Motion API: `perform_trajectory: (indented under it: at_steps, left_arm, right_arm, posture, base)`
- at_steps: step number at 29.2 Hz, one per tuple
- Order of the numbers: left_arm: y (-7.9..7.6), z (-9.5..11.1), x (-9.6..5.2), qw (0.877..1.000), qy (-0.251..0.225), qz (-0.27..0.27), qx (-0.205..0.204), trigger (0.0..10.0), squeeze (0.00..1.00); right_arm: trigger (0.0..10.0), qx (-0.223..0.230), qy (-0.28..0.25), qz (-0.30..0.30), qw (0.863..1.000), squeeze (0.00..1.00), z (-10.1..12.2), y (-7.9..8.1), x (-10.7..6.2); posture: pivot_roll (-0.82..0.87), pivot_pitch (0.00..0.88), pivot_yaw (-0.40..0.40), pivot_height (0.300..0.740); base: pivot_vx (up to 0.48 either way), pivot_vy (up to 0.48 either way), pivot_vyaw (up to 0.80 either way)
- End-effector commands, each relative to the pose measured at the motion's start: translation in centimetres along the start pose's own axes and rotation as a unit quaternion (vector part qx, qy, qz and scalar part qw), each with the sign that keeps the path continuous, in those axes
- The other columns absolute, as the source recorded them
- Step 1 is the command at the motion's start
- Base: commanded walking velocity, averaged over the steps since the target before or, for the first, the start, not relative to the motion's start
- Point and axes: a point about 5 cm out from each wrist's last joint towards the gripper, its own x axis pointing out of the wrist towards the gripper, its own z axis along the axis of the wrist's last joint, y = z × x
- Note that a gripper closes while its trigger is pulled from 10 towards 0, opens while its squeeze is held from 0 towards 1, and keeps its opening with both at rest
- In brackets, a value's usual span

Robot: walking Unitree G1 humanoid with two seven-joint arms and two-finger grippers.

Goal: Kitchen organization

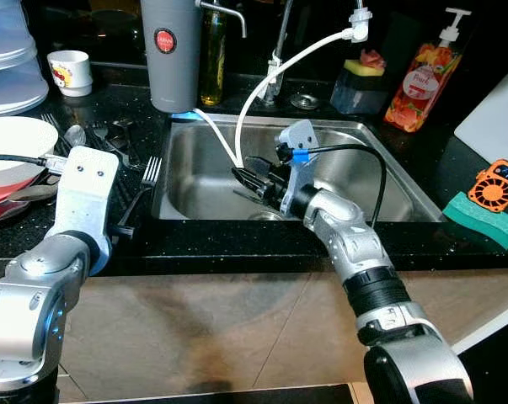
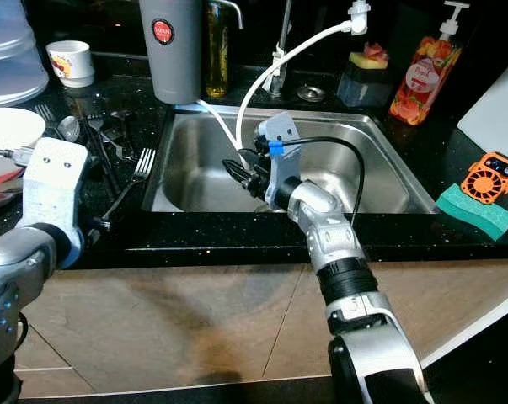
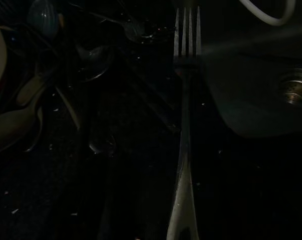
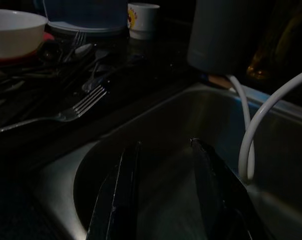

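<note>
One sink (image 1: pixel 211 181), one cup (image 1: pixel 70 71), two sponges (image 1: pixel 483 219).

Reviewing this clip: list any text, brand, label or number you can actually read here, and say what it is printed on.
None can be read with certainty.
Round red badge on the grey jug: white lettering, too small to read.
Label on the orange soap bottle: a white patch with a word, blurred.
White cup: a red and yellow picture, no legible words.
Orange fan: no readable marking.
</note>
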Motion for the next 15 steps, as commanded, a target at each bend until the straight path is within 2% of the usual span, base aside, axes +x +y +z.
perform_trajectory:
  at_steps: [1, 9, 12, 13, 14, 15]
  left_arm:
    - [-0.26, -0.43, 0.35, 1.000, 0.021, -0.016, -0.012, 10.0, 0.00]
    - [-0.65, -0.83, 0.76, 0.997, 0.052, -0.042, -0.031, 9.9, 0.00]
    - [-0.70, -0.91, 0.80, 0.996, 0.060, -0.046, -0.039, 7.1, 0.00]
    - [-0.68, -0.92, 0.80, 0.996, 0.061, -0.045, -0.038, 3.8, 0.00]
    - [-0.67, -0.95, 0.80, 0.996, 0.062, -0.045, -0.039, 3.8, 0.00]
    - [-0.64, -0.96, 0.81, 0.996, 0.063, -0.045, -0.039, 2.2, 0.00]
  right_arm:
    - [10.0, 0.013, -0.001, -0.009, 1.000, 0.00, -0.23, -0.20, -0.48]
    - [10.0, 0.010, -0.001, -0.007, 1.000, 0.00, -0.02, -0.01, -0.52]
    - [10.0, 0.008, 0.001, -0.007, 1.000, 0.00, 0.15, -0.04, -0.62]
    - [10.0, 0.009, 0.001, -0.007, 1.000, 0.00, 0.20, -0.05, -0.65]
    - [10.0, 0.009, 0.002, -0.007, 1.000, 0.00, 0.23, -0.06, -0.67]
    - [10.0, 0.009, 0.002, -0.007, 1.000, 0.00, 0.26, -0.06, -0.68]
  posture:
    - [0.10, 0.103, -0.084, 0.740]
    - [0.09, 0.105, -0.074, 0.740]
    - [0.09, 0.105, -0.073, 0.740]
    - [0.09, 0.105, -0.073, 0.740]
    - [0.09, 0.105, -0.073, 0.740]
    - [0.09, 0.105, -0.073, 0.740]
  base:
    - [0.000, 0.000, 0.00]
    - [0.000, 0.000, 0.00]
    - [0.000, 0.000, 0.00]
    - [0.000, 0.000, 0.00]
    - [0.000, 0.000, 0.00]
    - [0.000, 0.000, 0.00]
